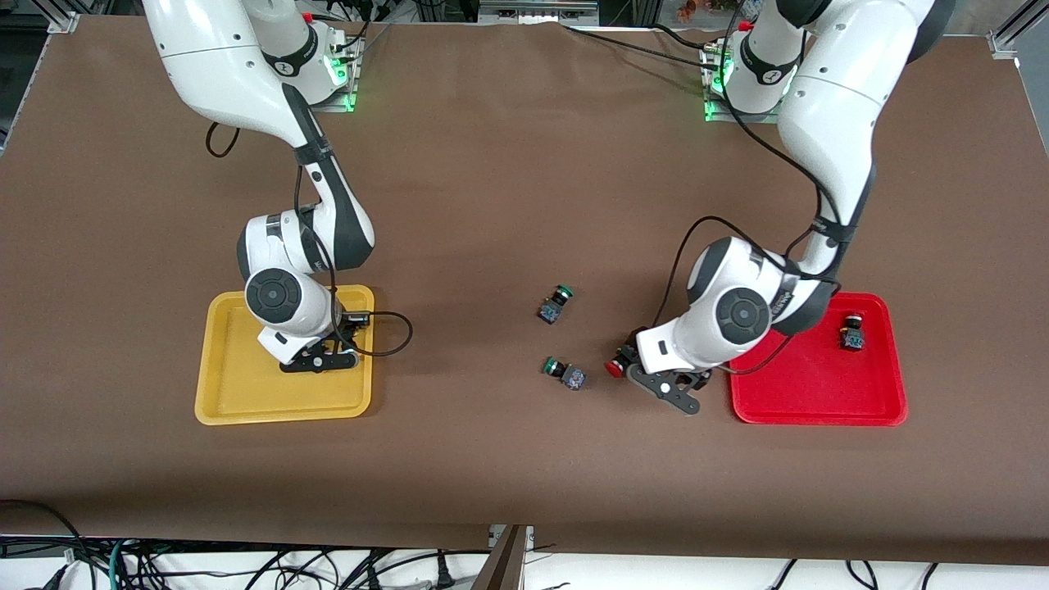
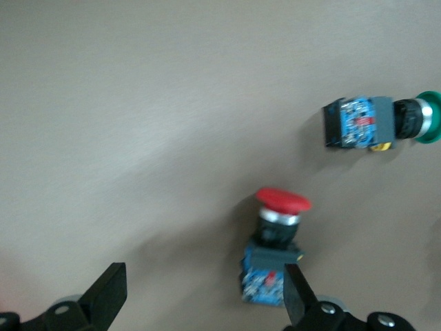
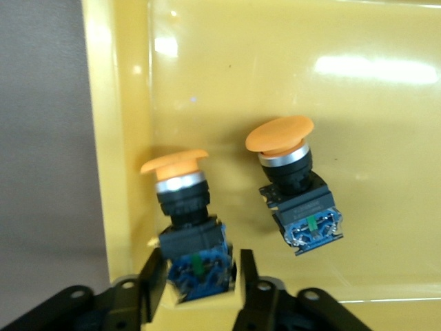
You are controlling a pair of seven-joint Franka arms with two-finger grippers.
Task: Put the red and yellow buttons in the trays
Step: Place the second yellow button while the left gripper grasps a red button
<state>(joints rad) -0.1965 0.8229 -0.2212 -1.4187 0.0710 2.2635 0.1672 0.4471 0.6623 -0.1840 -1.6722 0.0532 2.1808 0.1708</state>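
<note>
My right gripper (image 1: pixel 324 356) is low in the yellow tray (image 1: pixel 246 393), over its corner. In the right wrist view its fingers (image 3: pixel 153 272) sit open on either side of the dark body of a yellow button (image 3: pixel 185 214) lying against the tray's rim (image 3: pixel 110 138), with a narrow gap on one side. The second yellow button (image 3: pixel 293 181) lies beside it. The arm hides both in the front view. My left gripper (image 1: pixel 627 365) is open, low over the table beside the red tray (image 1: pixel 819 393). A red button (image 2: pixel 275 241) lies by one of its fingers (image 2: pixel 296 296). Another red button (image 1: pixel 852 334) lies in the red tray.
Two green-capped buttons (image 1: pixel 556 303) (image 1: pixel 564 371) lie on the brown table between the trays, close to my left gripper. One of them shows in the left wrist view (image 2: pixel 382 123).
</note>
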